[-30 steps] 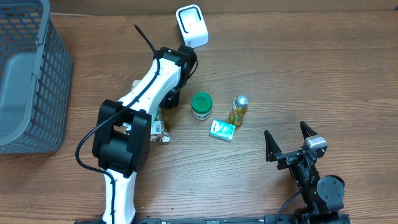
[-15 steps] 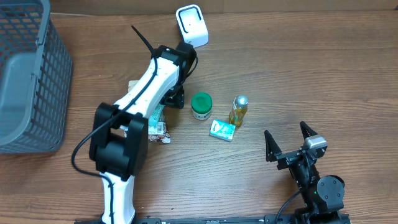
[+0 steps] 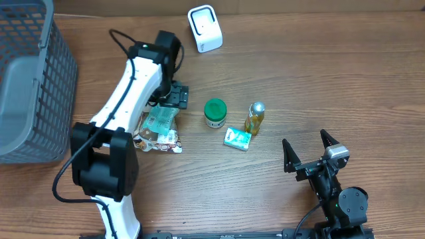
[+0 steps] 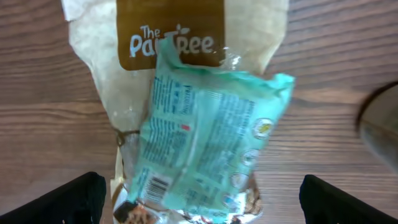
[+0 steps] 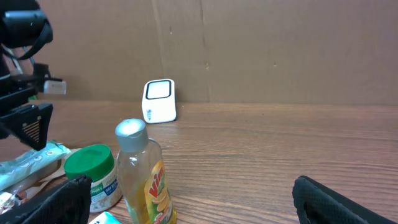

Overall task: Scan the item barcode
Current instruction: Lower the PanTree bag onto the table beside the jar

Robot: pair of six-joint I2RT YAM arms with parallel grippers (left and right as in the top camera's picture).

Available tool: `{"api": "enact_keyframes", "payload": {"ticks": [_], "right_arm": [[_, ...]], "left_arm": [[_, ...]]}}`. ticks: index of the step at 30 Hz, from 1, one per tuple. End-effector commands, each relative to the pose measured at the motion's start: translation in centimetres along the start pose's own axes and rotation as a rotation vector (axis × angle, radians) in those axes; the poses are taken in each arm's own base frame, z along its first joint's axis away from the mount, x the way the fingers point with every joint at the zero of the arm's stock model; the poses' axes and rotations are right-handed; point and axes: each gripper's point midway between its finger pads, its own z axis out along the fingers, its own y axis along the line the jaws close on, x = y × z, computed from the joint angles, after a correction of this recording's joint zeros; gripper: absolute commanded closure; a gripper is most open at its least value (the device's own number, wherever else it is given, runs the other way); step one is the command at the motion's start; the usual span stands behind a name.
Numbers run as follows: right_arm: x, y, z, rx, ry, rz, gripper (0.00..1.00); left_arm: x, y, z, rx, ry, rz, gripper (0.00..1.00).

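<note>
Above the teal packet (image 4: 211, 137), left claw (image 4: 202, 196) gapes wide, empty; right claw (image 3: 304, 139), well apart, likewise.

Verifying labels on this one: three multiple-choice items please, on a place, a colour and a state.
1. Relative to the tan bag, the teal packet lies: A underneath; B on top; C apart.
2. The lid of the jar is: A red; B green; C white.
3. The left gripper is: A open, holding nothing; B shut on the teal packet; C shut on the jar.
Answers: 1 B, it covers the bag's print; 2 B, green from overhead; 3 A, both fingers stand wide apart.
</note>
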Motion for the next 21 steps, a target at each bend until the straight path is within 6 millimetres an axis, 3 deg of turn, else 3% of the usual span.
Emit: {"api": "enact_keyframes", "payload": {"ticks": [1, 8, 12, 15, 21], "right_arm": [[0.2, -0.3, 0.0, 0.012, -0.003, -0.004, 0.00], [0.2, -0.3, 0.0, 0.012, -0.003, -0.004, 0.00], [0.2, -0.3, 0.0, 0.012, -0.003, -0.004, 0.00], [0.2, -0.3, 0.0, 0.012, -0.003, -0.004, 0.00], [0.2, -0.3, 0.0, 0.012, -0.003, -0.004, 0.00]], "left_arm": [[0.9, -0.2, 1.5, 0.108, 0.033, 0.083, 0.00], [1.5, -0.1, 4.7, 0.112, 0.021, 0.120, 0.01], [1.6, -0.2, 5.2, 0.112, 0.021, 0.120, 0.01], [1.7, -0.1, 5.2, 0.111, 0.024, 0.120, 0.23], [1.9, -0.1, 4.8, 0.110, 0.040, 0.104, 0.35]]}}
